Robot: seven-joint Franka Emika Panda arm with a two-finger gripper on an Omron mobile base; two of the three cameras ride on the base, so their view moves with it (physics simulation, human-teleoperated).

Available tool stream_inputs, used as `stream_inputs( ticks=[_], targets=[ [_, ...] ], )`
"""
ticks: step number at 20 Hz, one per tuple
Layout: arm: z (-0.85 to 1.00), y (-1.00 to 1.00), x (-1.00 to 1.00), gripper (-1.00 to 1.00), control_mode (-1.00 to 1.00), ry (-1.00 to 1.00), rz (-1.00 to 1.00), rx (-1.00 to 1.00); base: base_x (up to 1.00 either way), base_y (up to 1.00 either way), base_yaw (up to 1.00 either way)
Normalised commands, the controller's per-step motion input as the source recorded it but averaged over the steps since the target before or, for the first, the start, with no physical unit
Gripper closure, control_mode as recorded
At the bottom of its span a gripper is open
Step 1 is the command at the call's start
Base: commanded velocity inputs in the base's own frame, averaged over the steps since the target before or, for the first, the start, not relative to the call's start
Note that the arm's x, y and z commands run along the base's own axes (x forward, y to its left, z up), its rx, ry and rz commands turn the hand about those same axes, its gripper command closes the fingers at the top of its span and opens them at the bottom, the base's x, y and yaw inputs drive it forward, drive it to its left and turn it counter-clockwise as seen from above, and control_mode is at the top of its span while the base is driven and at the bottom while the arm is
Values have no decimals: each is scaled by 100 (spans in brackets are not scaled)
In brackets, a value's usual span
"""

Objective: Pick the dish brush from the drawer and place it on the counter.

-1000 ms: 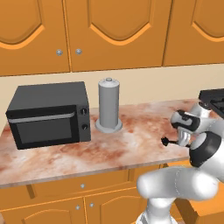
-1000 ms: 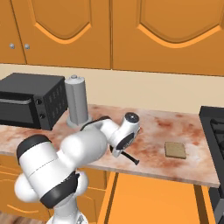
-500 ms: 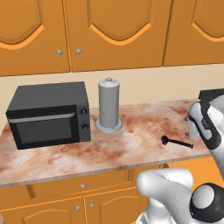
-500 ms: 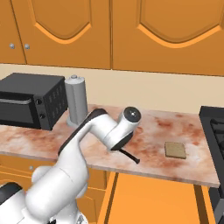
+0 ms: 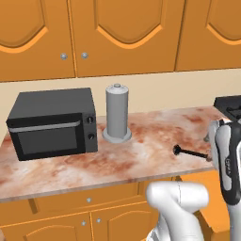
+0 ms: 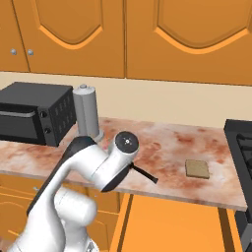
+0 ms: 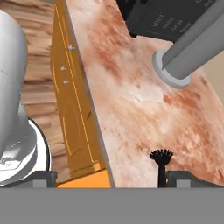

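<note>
The dish brush (image 5: 190,152) lies flat on the counter (image 5: 136,157) near its front right edge, round head to the left. In the right base view its thin handle (image 6: 145,174) pokes out from behind my hand. In the hand view the brush (image 7: 161,167) sits low on the marble, close beside the right fingertip (image 7: 189,178). My gripper (image 7: 114,179) is open, fingers wide apart and nothing between them, above the counter's front edge. The open orange drawer (image 6: 170,224) shows below the counter.
A black microwave (image 5: 52,123) stands at the counter's left, with a grey cylinder canister (image 5: 117,112) beside it. A flat brown sponge (image 6: 197,169) lies to the right of the brush. A dark stove (image 6: 241,142) borders the counter's right end.
The gripper has let go of the brush and drawn back towards the right; the brush stays lying on the counter.
</note>
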Motion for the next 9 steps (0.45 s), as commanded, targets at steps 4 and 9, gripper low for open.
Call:
stream_inputs(
  ticks=[4,9],
  targets=[
    [-47,100,-94,-100,-100,-4,7,-15,0,0,0],
    [-62,100,-49,-100,-100,0,4,-26,0,0,0]
  ],
)
